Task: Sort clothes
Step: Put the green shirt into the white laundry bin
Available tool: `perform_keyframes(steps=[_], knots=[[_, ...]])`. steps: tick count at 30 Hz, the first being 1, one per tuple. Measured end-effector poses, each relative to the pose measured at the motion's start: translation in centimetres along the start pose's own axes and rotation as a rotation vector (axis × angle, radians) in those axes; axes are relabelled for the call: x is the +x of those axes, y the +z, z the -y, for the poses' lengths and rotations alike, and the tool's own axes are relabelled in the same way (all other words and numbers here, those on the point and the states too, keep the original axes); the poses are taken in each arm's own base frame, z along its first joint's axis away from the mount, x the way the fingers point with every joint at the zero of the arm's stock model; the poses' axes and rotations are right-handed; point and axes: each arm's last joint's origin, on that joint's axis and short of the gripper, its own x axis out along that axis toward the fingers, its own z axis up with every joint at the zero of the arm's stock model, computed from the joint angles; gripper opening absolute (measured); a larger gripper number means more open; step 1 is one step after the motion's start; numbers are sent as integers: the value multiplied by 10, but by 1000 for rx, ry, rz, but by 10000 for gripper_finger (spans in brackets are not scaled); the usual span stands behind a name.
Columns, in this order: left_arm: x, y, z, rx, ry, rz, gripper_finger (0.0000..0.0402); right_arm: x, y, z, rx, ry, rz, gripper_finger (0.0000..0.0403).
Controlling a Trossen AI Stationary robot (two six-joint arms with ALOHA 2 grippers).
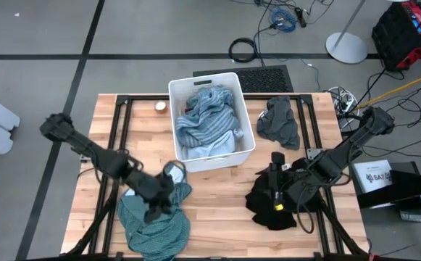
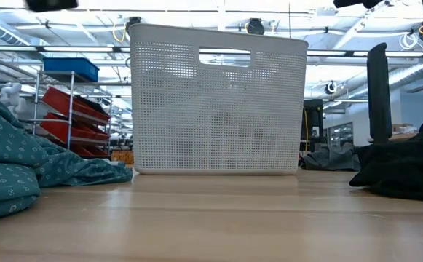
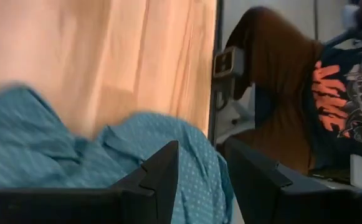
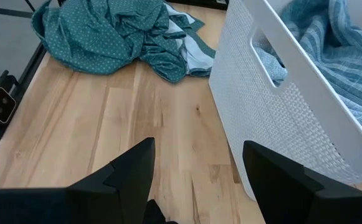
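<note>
High view: white bin (image 1: pixel 248 129) mid-table, holding a blue-grey striped garment (image 1: pixel 209 116) on top of a light blue piece (image 1: pixel 209 151). Teal green garment (image 1: pixel 156 225) bunched at the near-left table corner; left gripper (image 1: pixel 154 214) sits over it, fingers partly apart, and I cannot tell if any fabric is pinched. Dark grey garment (image 1: pixel 280 122) lies right of the bin. Black garment (image 1: pixel 272 203) is heaped near-right with the right gripper (image 1: pixel 277 205) above it, fingers apart. A white box (image 1: pixel 375 175) off the table's right edge carries dark lettering, too small to read. Small round pale object (image 1: pixel 160 107) left of the bin.

Low view: bin's perforated wall and handle slot face the camera. Teal cloth with a small pale print lies at left, the black heap at right, the dark grey piece far behind. Both grippers barely visible at the top edge.

Left wrist view: two dark fingers (image 3: pixel 162 177) with a gap between them, just above teal dotted fabric on wood. Beyond the table a person in brown trousers (image 3: pixel 274 68) and a dark top with an orange graphic (image 3: pixel 349 87); the print is not legible.

Right wrist view: fingers (image 4: pixel 131 177) wide apart over bare wood, nothing between them. Teal garment is well ahead, bin beside it with striped cloth inside.
</note>
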Motion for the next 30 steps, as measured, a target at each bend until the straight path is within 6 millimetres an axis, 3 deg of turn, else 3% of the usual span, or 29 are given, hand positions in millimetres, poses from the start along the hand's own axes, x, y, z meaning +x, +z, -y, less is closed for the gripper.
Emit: perform_keyframes(steps=[9,18,25,30], knots=[[56,-33,10,-60,96,-181,141,3,1,0,11,-3,7,231],[73,-49,15,-31,127,-243,141,4,4,0,29,-1,26,231],[80,-47,39,-7,-56,-117,141,4,4,0,31,-1,27,231],[89,-56,42,14,-28,-102,141,4,4,0,30,-1,27,231]])
